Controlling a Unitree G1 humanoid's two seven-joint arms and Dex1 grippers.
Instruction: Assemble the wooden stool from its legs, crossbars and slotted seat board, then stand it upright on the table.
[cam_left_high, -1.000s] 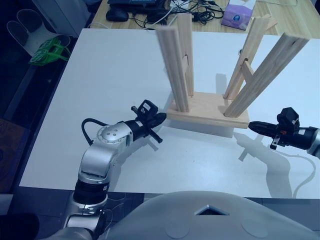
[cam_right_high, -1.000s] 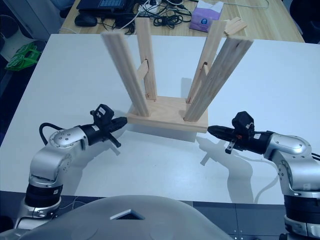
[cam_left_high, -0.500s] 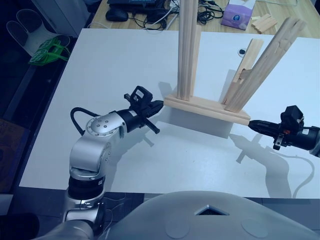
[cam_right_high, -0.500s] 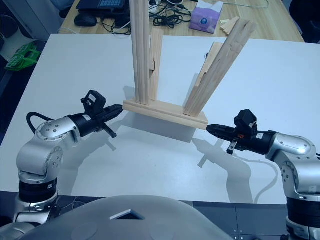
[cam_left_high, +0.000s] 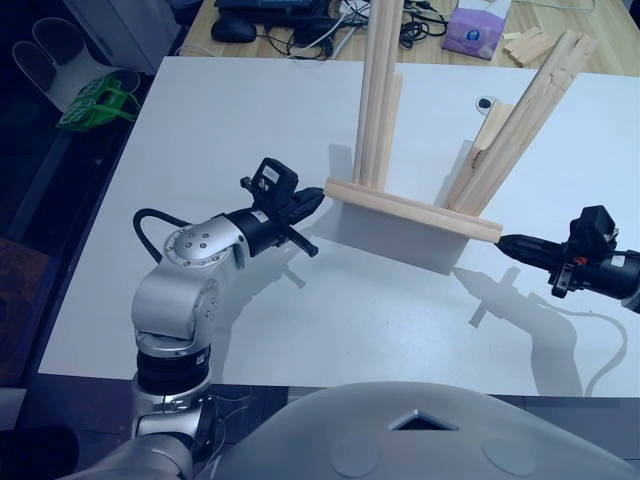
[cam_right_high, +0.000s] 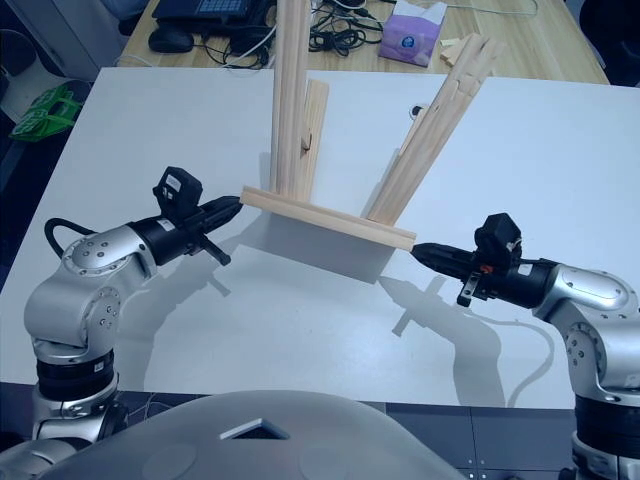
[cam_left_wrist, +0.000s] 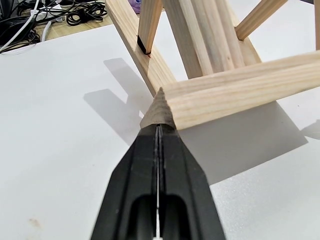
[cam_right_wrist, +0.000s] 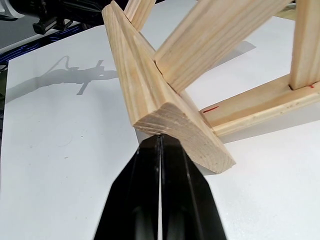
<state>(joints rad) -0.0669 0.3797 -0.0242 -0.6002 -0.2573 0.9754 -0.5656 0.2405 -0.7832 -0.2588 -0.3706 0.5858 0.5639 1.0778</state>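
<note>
With left gripper (cam_left_high: 316, 197) and right gripper (cam_left_high: 505, 240) both closed, tips wedging opposite corners of the tilted seat (cam_left_high: 410, 209), press inward evenly while rotating — else the stool (cam_left_high: 378, 90) likely slips.

White table (cam_left_high: 200, 150), small dark object (cam_left_high: 486, 101)

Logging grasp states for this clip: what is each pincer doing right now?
Left pincer: closed, tip against a corner of the seat board.
Right pincer: closed, tip against the board's opposite end.
</note>
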